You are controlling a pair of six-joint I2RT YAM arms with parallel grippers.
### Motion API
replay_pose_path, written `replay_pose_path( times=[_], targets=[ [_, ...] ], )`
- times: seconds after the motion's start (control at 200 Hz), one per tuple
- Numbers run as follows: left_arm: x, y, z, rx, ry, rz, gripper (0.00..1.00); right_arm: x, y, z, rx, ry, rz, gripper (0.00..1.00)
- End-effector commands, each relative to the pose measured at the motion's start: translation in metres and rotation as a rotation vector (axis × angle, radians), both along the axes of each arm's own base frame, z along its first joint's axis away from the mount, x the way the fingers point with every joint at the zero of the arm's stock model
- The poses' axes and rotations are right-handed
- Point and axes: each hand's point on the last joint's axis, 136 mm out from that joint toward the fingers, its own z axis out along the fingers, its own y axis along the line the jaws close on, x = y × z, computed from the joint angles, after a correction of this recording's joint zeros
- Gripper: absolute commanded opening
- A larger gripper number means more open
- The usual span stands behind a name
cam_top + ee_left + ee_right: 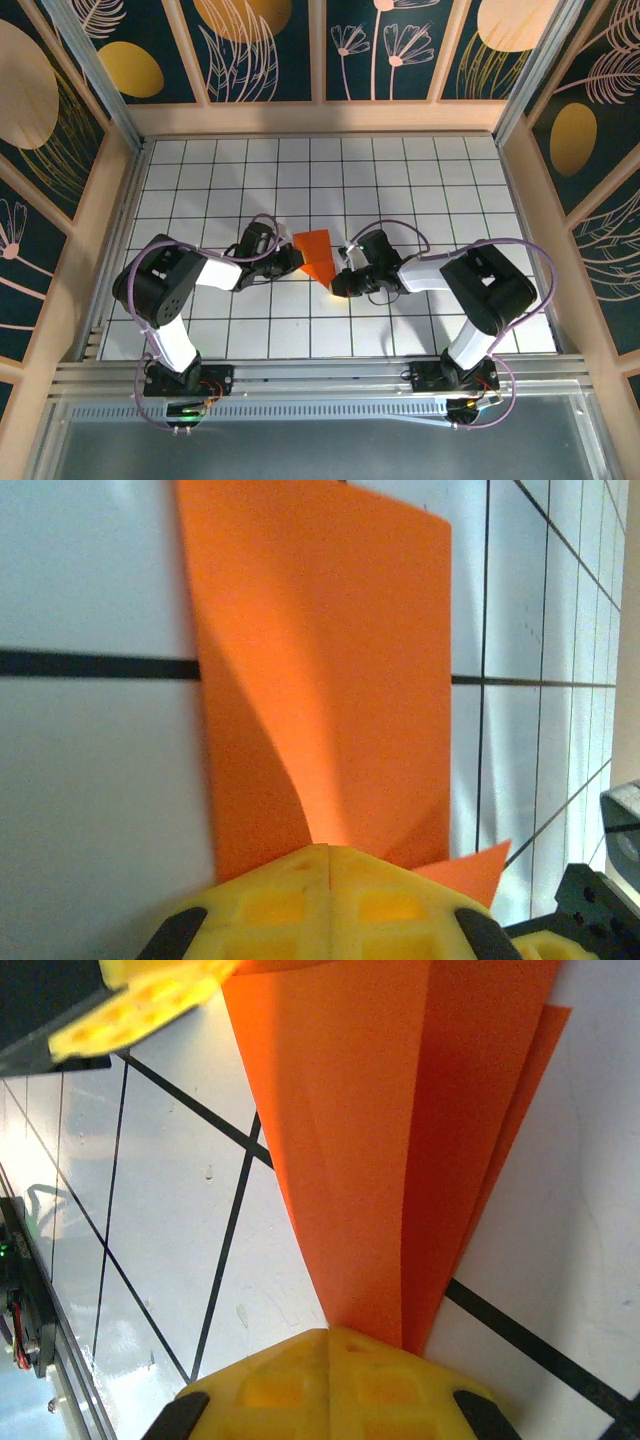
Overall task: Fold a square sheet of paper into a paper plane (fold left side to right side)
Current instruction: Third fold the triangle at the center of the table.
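Creased square sheet of paper lies mid-tabletop between both arms, long axis running far-to-near, with left end effector clamped on its left edge and right end effector clamped on its narrow near tip.

This looks like a robotics lab test cell. A white counter ruled in a black grid is boxed in by wood-framed botanical panels. Two robot arms are bolted to an aluminium rail.
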Motion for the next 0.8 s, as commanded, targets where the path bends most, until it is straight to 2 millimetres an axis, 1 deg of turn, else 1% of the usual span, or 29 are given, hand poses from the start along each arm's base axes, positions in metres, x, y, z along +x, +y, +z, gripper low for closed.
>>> replay_pose_path(
  times=[0.0,0.085,0.18,0.205,0.215,0.23,0.335,0.395,0.485,0.586,0.661,0.721,0.796],
  targets=[
    [0.0,0.046,-0.038,0.147,0.05,0.094,0.02,-0.032,-0.053,-0.067,-0.294,0.136,-0.052,0.0],
    [0.002,0.05,-0.032,0.149,0.034,0.099,0.02,-0.031,-0.052,-0.066,-0.29,0.136,-0.052,0.0],
    [0.005,0.049,-0.016,0.139,-0.007,0.092,0.01,-0.03,-0.051,-0.065,-0.286,0.135,-0.052,0.0],
    [0.005,0.049,-0.015,0.139,-0.008,0.091,0.01,-0.03,-0.051,-0.065,-0.285,0.135,-0.051,0.0],
    [0.007,0.048,-0.006,0.129,-0.03,0.091,0.01,-0.03,-0.05,-0.065,-0.283,0.134,-0.051,0.0],
    [0.008,0.048,-0.001,0.123,-0.042,0.092,0.01,-0.03,-0.05,-0.065,-0.283,0.134,-0.052,0.0],
    [0.005,0.046,0.023,0.105,-0.098,0.078,0.0,-0.028,-0.048,-0.062,-0.274,0.128,-0.052,0.0],
    [0.0,0.041,0.036,0.082,-0.131,0.052,0.0,-0.027,-0.048,-0.061,-0.273,0.128,-0.054,0.0],
    [-0.014,0.021,0.05,0.04,-0.159,-0.021,0.0,-0.027,-0.048,-0.061,-0.273,0.125,-0.054,0.0],
    [-0.03,-0.01,0.055,-0.002,-0.16,-0.11,0.0,-0.027,-0.048,-0.062,-0.274,0.126,-0.054,0.0],
    [-0.037,-0.03,0.055,-0.04,-0.149,-0.149,0.0,-0.027,-0.048,-0.062,-0.272,0.127,-0.058,0.0],
    [-0.039,-0.04,0.049,-0.048,-0.134,-0.161,0.0,-0.027,-0.048,-0.062,-0.273,0.127,-0.06,0.0],
    [-0.036,-0.05,0.043,-0.051,-0.124,-0.173,0.0,-0.027,-0.048,-0.062,-0.272,0.129,-0.061,0.0]
  ],
)
